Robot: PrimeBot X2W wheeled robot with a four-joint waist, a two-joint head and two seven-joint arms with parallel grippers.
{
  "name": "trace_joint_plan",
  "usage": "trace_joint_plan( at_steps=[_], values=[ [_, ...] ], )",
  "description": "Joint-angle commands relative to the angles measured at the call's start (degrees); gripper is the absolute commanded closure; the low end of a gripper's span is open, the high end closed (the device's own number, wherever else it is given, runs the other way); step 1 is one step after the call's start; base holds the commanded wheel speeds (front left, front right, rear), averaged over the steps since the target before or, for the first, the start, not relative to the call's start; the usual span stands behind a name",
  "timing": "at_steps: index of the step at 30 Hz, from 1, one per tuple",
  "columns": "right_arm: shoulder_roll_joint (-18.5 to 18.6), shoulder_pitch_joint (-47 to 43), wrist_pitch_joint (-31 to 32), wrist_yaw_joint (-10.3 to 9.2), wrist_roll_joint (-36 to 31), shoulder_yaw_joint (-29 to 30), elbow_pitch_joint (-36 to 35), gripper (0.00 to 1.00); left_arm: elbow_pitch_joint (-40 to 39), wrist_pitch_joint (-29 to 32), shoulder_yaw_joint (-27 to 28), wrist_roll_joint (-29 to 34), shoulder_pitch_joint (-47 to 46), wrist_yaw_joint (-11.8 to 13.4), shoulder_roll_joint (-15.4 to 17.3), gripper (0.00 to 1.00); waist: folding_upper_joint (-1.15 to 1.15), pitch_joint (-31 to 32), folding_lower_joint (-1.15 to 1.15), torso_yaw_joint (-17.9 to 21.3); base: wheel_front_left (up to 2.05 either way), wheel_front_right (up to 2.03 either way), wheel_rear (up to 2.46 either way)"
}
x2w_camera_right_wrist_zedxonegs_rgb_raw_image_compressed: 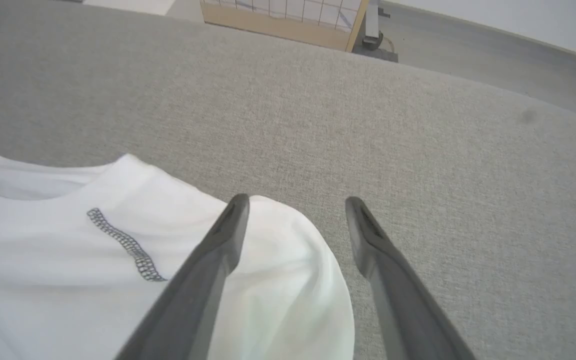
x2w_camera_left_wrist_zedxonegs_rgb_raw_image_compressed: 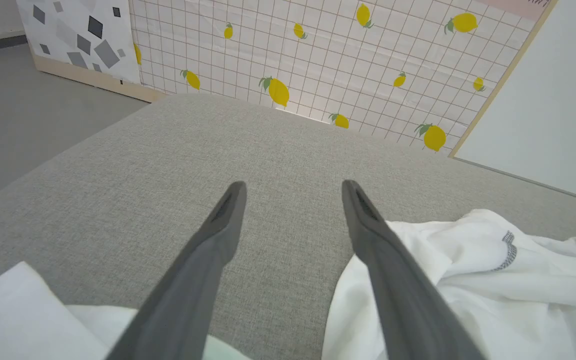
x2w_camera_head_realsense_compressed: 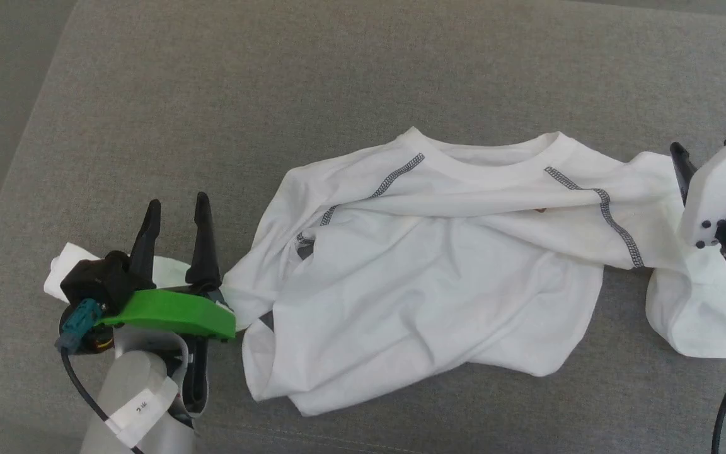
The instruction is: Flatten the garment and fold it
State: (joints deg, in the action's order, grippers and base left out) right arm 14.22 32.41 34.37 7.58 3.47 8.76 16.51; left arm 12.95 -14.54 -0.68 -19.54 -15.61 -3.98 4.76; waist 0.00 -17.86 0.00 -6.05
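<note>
Setting: a broad grey woven cushion [x2w_camera_head_realsense_compressed: 275,94] seen from above, with the garment [x2w_camera_head_realsense_compressed: 438,277], a white long-sleeved shirt, lying rumpled across its middle and right.
Far left: a white corner of cloth [x2w_camera_head_realsense_compressed: 63,271] pokes out from beneath the left wrist. It looks like one sleeve end.
Left gripper: the left gripper [x2w_camera_head_realsense_compressed: 177,205] is held well above the cushion at the left. Its two long dark fingers are spread wide with bare grey cushion between them, and it holds nothing. In the left wrist view, white cloth lies under the base of both fingers.
Wrist: a bright green plastic piece [x2w_camera_head_realsense_compressed: 174,315] sits just behind the fingers, with a teal connector [x2w_camera_head_realsense_compressed: 79,318] and a black cable.
Garment, middle: the round neckband [x2w_camera_head_realsense_compressed: 495,154] is on the far side and the hem is nearer the robot. A long fold crosses the chest. Dark grey zigzag stitching [x2w_camera_head_realsense_compressed: 394,176] runs along both shoulders.
Garment, right: the other sleeve [x2w_camera_head_realsense_compressed: 697,309] spreads toward the right edge, partly under the right arm.
Right gripper: the right gripper [x2w_camera_right_wrist_zedxonegs_rgb_raw_image_compressed: 296,202] has its fingers wide apart and is empty. One finger is over the sleeve's rounded edge, the other over bare cushion. I cannot tell whether it touches the cloth.
Background: in the left wrist view, a grid panel printed with lemons [x2w_camera_left_wrist_zedxonegs_rgb_raw_image_compressed: 278,90] stands beyond the cushion.
</note>
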Motion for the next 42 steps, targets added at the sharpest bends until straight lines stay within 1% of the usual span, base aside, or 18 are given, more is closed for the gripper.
trace_joint_plan(
  at_steps=[1, 3, 7, 10, 13, 14, 17, 18, 20, 21, 22, 25, 29, 31, 33, 38, 41, 42],
  values=[
    [-1.0, -1.9, -2.3, -0.09, 1.0, 1.0, -1.5, 0.0, 0.2, -0.3, 0.0, 0.4, -0.4, -0.2, 0.5, 0.0, 0.0, 1.3, 0.0, 0.2, 0.0, 0.0, 0.0],
    [-2.8, -5.2, -6.5, -0.09, 1.8, 3.2, -4.7, 0.0, 0.4, 0.0, -0.3, 0.3, -0.1, -0.2, 0.5, 0.0, 0.0, 2.4, 0.0, 0.6, 0.0, 0.0, 0.0],
    [-5.7, -11.0, -11.0, -0.09, 2.8, 5.7, -8.9, 0.0, 0.6, 0.9, -0.9, 0.2, 0.5, -0.2, 0.6, 0.0, 0.0, 4.0, 0.0, 1.5, 0.0, 0.0, 0.0],
    [-7.6, -14.3, -13.0, -0.09, 3.0, 7.4, -11.5, 0.0, 0.8, 2.4, -1.5, -0.2, 0.3, -0.4, 0.6, 0.0, 0.0, 4.7, 0.0, 2.2, 0.0, 0.0, 0.0],
    [-8.8, -16.8, -13.6, -0.09, 3.2, 8.3, -13.7, 0.0, 1.3, 6.1, -2.8, -0.4, -1.6, -0.5, 0.6, 0.0, 0.0, 4.9, 0.0, 2.6, 0.0, 0.0, 0.0],
    [-9.1, -17.5, -13.6, -0.09, 3.2, 8.4, -14.4, 0.0, 1.8, 8.4, -3.3, -0.7, -2.9, -0.5, 0.6, 0.0, 0.0, 4.9, 0.0, 2.8, 0.0, 0.0, 0.0],
    [-9.7, -18.5, -13.4, -0.09, 2.6, 8.9, -16.5, 0.0, 4.0, 18.4, -5.2, -1.8, -8.6, -0.5, 0.7, 0.0, 0.0, 4.5, 0.0, 3.2, 0.0, 0.0, 0.0],
    [-9.8, -18.6, -13.2, -0.09, 2.6, 8.9, -16.9, 0.0, 5.0, 22.2, -5.3, -2.4, -10.4, 0.3, 0.6, 0.0, 0.0, 4.3, 0.0, 3.4, 0.0, 0.0, 0.0],
    [-10.1, -18.5, -12.8, -0.09, 2.6, 8.7, -17.7, 0.0, 6.8, 30.2, -6.4, -2.8, -15.2, 1.1, 0.6, 0.0, 0.0, 3.6, 0.0, 4.0, 0.0, 0.0, 0.0],
    [-10.3, -18.3, -12.7, -0.09, 2.6, 8.5, -18.0, 0.0, 8.1, 35.1, -7.5, -2.4, -17.6, 1.6, 1.0, 0.0, 0.0, 3.3, 0.0, 4.3, 0.0, 0.0, 0.0],
    [-10.3, -18.2, -12.5, -0.09, 2.6, 8.3, -18.1, 0.0, 9.0, 38.7, -8.5, -1.9, -19.5, 1.9, 1.3, 0.0, 0.0, 3.0, 0.0, 4.5, 0.0, 0.0, 0.0],
    [-10.5, -17.6, -12.2, -0.09, 2.5, 7.7, -18.3, 0.0, 11.8, 49.0, -11.5, -0.9, -25.2, 1.3, 2.0, 0.0, 0.0, 1.8, 0.0, 5.3, 0.0, 0.0, 0.0],
    [-10.6, -17.2, -12.1, -0.09, 2.3, 7.3, -18.6, 0.0, 15.8, 57.7, -15.5, 1.5, -29.6, 0.0, 3.9, 0.0, 0.0, 0.3, 0.0, 6.3, 0.0, 0.0, 0.0],
    [-10.7, -17.1, -12.0, -0.09, 2.2, 7.3, -18.9, 0.0, 17.6, 60.4, -17.5, 3.2, -30.8, -0.4, 5.0, 0.0, 0.0, -0.6, 0.0, 6.6, 0.0, 0.0, 0.0],
    [-10.7, -16.9, -12.0, -0.09, 2.2, 7.4, -19.2, 0.0, 18.9, 61.2, -18.5, 4.3, -31.6, -0.5, 5.7, 0.0, 0.0, -1.4, 0.0, 7.0, 0.0, 0.0, 0.0],
    [-10.8, -16.7, -12.2, -0.09, 2.1, 7.6, -19.6, 0.0, 22.0, 60.5, -20.6, 5.6, -31.5, -1.0, 6.2, 0.0, 0.0, -3.0, 0.0, 7.3, 0.0, 0.0, 0.0],
    [-10.9, -16.7, -12.4, -0.09, 2.0, 7.5, -19.8, 0.0, 24.0, 60.8, -21.0, 5.0, -30.8, -1.1, 5.8, 0.0, 0.0, -3.7, 0.0, 7.2, 0.0, 0.0, 0.0],
    [-10.9, -16.6, -12.4, -0.09, 2.0, 7.5, -19.9, 0.0, 24.5, 61.1, -21.2, 4.8, -30.6, -1.3, 5.6, 0.05, 0.0, -3.9, 0.0, 7.1, 0.0, 0.0, 0.0]
  ],
)
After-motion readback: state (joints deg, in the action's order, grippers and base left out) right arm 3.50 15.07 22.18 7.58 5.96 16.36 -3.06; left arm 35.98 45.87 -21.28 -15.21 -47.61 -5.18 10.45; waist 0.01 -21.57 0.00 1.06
